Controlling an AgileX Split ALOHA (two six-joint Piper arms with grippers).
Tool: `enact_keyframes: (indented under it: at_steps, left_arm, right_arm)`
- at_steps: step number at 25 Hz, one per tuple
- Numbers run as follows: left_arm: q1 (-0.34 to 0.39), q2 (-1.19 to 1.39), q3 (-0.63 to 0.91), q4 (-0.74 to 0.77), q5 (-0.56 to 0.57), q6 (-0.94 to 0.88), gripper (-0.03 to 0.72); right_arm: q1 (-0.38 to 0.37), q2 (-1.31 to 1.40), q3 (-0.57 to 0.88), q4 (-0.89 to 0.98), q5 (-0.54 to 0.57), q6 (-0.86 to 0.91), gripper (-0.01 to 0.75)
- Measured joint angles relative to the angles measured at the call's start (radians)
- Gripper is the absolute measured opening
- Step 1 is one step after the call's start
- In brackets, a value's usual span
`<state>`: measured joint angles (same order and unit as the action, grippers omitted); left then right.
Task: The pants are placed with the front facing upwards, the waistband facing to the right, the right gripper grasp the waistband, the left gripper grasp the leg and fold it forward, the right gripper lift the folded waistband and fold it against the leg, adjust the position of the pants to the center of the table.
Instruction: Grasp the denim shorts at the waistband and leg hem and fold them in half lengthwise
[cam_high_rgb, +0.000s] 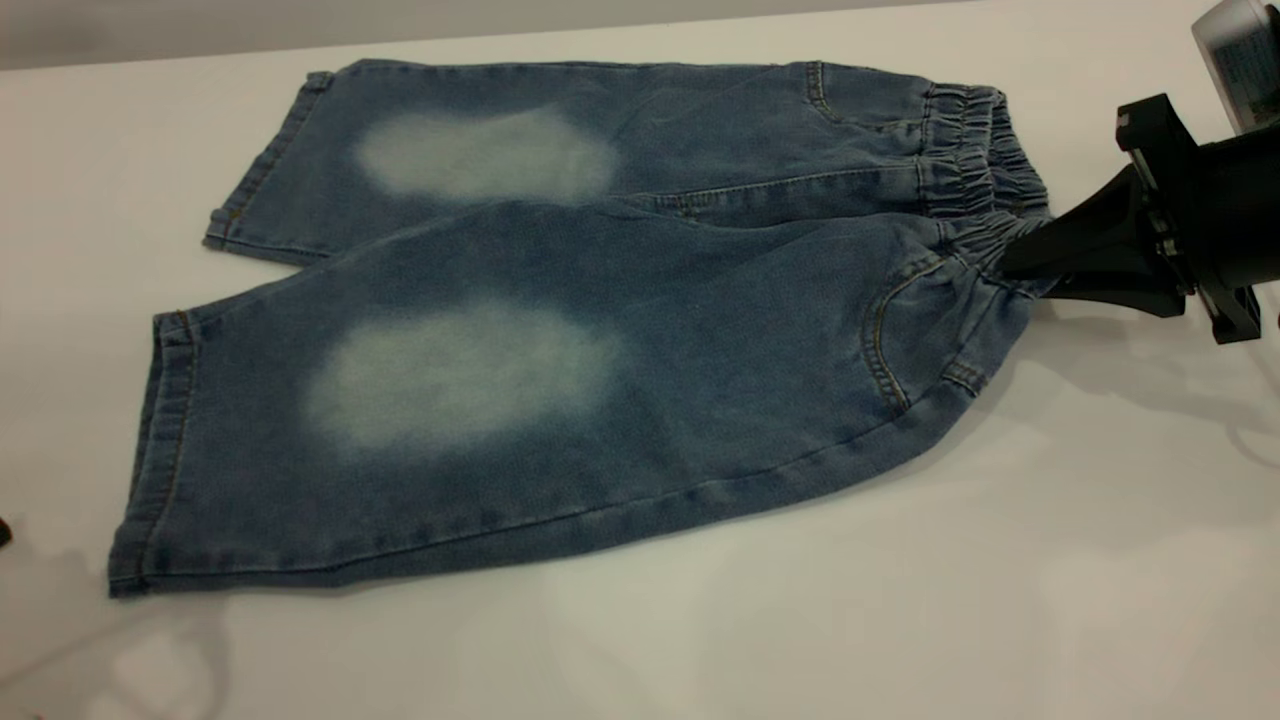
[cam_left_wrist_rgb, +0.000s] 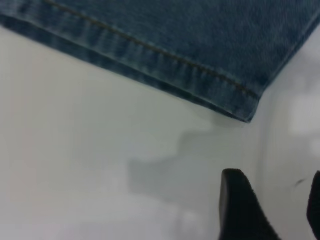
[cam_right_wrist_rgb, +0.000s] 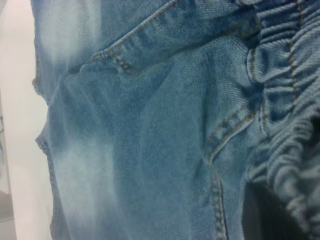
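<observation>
The left gripper (cam_left_wrist_rgb: 272, 210), a black claw of which only two dark fingertips are showing in its own wrist view, is hovering over bare table with its fingers standing apart and nothing between them, just beside the corner of the near leg hem (cam_left_wrist_rgb: 150, 55); it is hardly showing in the exterior view. That placing looks like readiness to take the leg for the forward fold. Moving rightward, the short, wide-legged blue denim pants (cam_high_rgb: 560, 330) are lying flat and front up on the large plain white matte table (cam_high_rgb: 900, 600), both pale faded knee patches showing and the hems pointing left. At the right end, the ruched, elasticated darker denim waistband (cam_high_rgb: 975, 170) is bunching where the right gripper (cam_high_rgb: 1020, 262), a black claw with wedge-shaped fingers, is clamping down on its near corner, the cloth puckering and rising slightly off the table there. This grip is probably anchoring that end so both arms can carry the near edge over together. The table is showing soft shadows and nothing else; a grey strip is running behind its far edge
</observation>
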<state>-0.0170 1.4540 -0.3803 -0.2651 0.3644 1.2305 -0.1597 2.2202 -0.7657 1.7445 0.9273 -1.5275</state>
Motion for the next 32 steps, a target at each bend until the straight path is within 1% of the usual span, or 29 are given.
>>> enact_keyframes:
  at_steps: [3,6,8,11,14,17,22,28,30,32]
  left_arm:
    - [-0.032,0.065,-0.001,0.000,-0.045,0.018,0.350]
    - [-0.094,0.131,-0.001,0.000,-0.100,0.018,0.398]
    - [-0.143,0.180,-0.001,0.000,-0.158,0.017,0.421]
    - [-0.195,0.252,-0.004,0.000,-0.271,0.016,0.430]
    - [-0.220,0.311,-0.004,0.002,-0.345,0.016,0.432]
    - [-0.220,0.338,-0.004,0.003,-0.404,0.015,0.432]
    - [-0.220,0.369,-0.013,0.004,-0.403,0.016,0.432]
    - [-0.220,0.417,-0.060,0.004,-0.399,0.017,0.432]
    - [-0.220,0.429,-0.067,0.004,-0.396,0.017,0.426]
    - [-0.220,0.430,-0.067,0.004,-0.374,0.017,0.402]
  right_arm:
    - [0.000,0.000,0.000,0.000,0.000,0.000,0.039]
    - [0.000,0.000,0.000,0.000,0.000,0.000,0.040]
    - [0.000,0.000,0.000,0.000,0.000,0.000,0.041]
    - [0.000,0.000,0.000,0.000,0.000,0.000,0.041]
    - [0.000,0.000,0.000,0.000,0.000,0.000,0.041]
    - [0.000,0.000,0.000,0.000,0.000,0.000,0.041]
    - [0.000,0.001,0.000,0.000,0.010,0.000,0.045]
    - [0.000,0.001,0.000,0.000,0.017,0.000,0.044]
    - [0.000,0.001,0.000,0.000,0.017,0.000,0.044]
    - [0.000,0.001,0.000,0.000,0.017,0.000,0.044]
